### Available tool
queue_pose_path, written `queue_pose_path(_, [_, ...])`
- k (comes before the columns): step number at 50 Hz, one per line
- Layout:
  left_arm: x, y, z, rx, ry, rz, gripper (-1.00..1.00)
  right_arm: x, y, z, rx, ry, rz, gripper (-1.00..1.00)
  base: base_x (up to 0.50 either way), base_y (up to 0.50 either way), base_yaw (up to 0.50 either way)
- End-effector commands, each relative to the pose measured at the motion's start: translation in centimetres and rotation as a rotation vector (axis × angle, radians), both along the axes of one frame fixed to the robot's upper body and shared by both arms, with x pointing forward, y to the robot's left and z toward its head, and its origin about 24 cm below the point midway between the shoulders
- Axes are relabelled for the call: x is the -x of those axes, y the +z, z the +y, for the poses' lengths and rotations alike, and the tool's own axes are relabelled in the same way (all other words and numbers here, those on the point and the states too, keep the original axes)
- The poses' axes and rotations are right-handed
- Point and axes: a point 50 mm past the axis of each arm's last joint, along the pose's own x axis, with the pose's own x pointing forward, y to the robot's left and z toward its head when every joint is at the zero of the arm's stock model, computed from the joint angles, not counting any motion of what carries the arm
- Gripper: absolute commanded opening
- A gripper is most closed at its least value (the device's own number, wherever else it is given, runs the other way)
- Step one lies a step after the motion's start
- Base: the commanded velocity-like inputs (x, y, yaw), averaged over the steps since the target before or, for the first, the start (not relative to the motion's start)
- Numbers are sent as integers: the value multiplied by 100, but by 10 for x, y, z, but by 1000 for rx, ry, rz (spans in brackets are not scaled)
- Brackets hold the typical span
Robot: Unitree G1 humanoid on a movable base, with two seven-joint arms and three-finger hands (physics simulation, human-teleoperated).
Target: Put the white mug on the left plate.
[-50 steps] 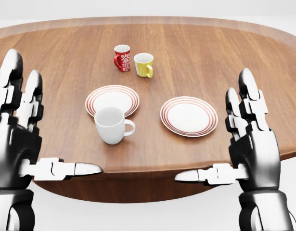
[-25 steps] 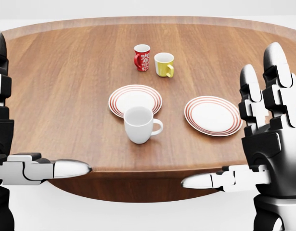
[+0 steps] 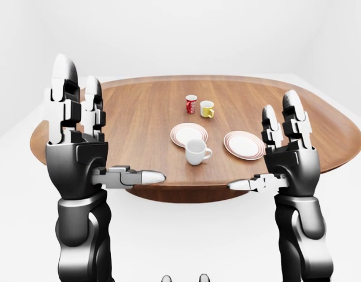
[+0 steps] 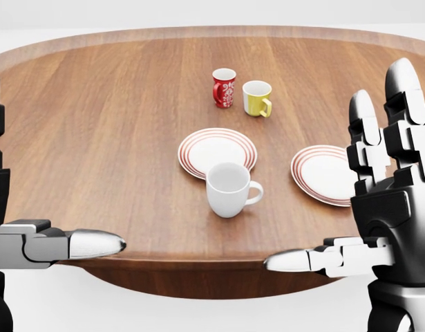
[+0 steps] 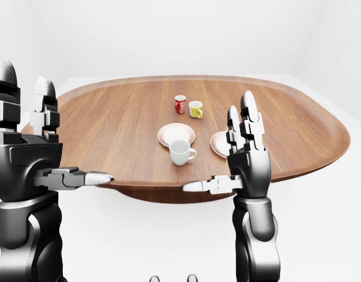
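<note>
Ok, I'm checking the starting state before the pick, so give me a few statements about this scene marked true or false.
1. The white mug already stands on the left plate. False: it stands on the table, at the plate's near edge.
2. Both hands, left hand and right hand, are open and hold nothing. True.
3. The red mug lies tipped over. False: it is upright.
4. The yellow mug stands right of the red one in the head view. True.
5. The right plate is bare. True.
</note>
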Motion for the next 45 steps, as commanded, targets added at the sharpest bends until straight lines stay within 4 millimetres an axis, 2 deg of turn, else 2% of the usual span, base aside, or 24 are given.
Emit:
queue_pose_path(1, [1,2,0,1,-5,-13,98,2,1,0,-2,13,-8,100,50,-11,0])
queue_pose_path(13, [0,1,-1,-1,-8,-6,98,2,0,2,8,24,-3,100,50,-7,0])
queue_pose_path(27, [2,3,-1,-2,-9,-16,98,7,0,15,43,77,-5,100,50,-1,0])
queue_pose_path(45, [3,3,-1,-3,-10,-20,98,7,-3,19,65,92,10,100,50,0,0])
